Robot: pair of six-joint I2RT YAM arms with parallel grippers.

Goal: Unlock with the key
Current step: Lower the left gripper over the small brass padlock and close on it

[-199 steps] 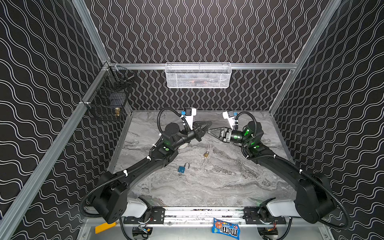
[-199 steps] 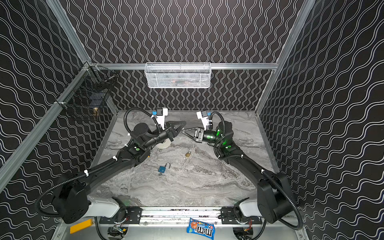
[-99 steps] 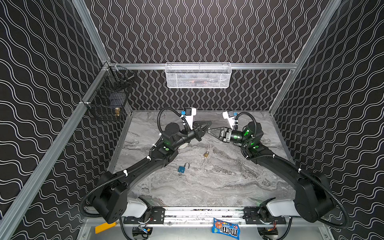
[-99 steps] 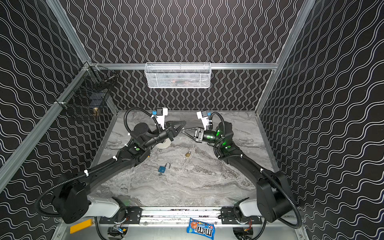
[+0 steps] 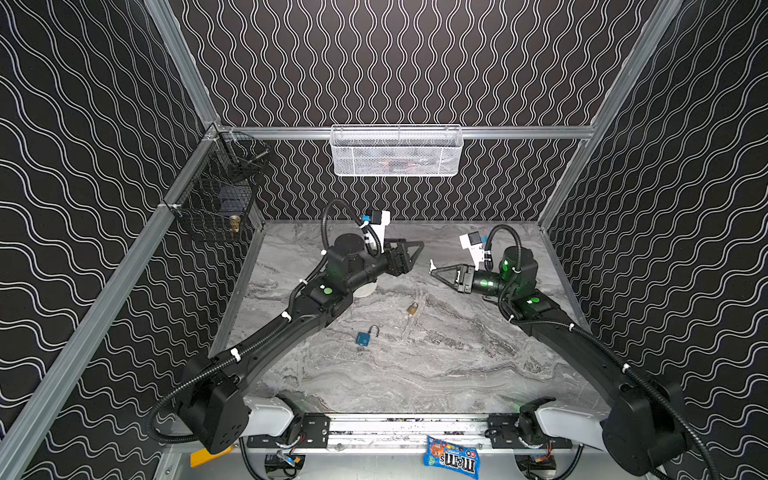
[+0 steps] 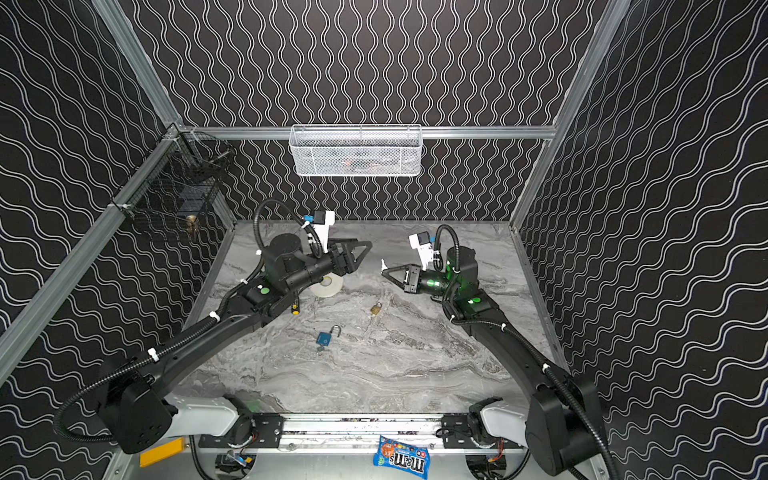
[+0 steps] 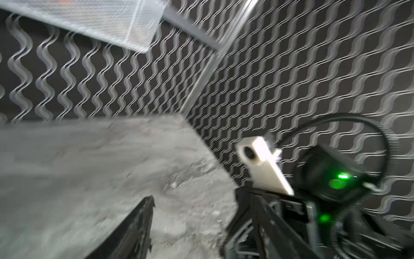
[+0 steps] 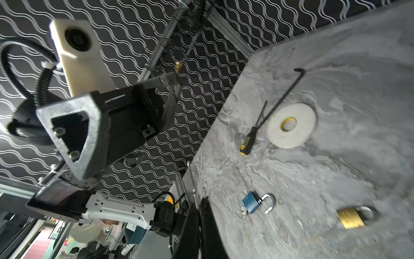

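Note:
A small silver key (image 5: 432, 263) sticks out of my right gripper (image 5: 433, 271), which is shut on it in mid-air over the back of the table; the right wrist view shows the key (image 8: 191, 179) edge-on beyond the closed fingertips. My left gripper (image 5: 415, 255) hangs a short way to the left of it, open and empty, its fingers (image 7: 143, 219) blurred in the left wrist view. A brass padlock (image 5: 412, 308) lies on the marble table below the two grippers, its shackle closed. A blue padlock (image 5: 363, 338) with an open shackle lies nearer the front.
A white tape roll (image 6: 328, 284), a black-and-yellow screwdriver (image 8: 253, 132) and a thin black hook tool (image 8: 284, 94) lie under the left arm. A white mesh basket (image 5: 397, 151) hangs on the back wall, a black wire cage (image 5: 220, 195) on the left wall. A candy bag (image 5: 451, 457) lies at the front rail.
My left gripper has opened and barely moved. The key has passed from the left gripper to the right gripper, which has drawn back to the right and a little down.

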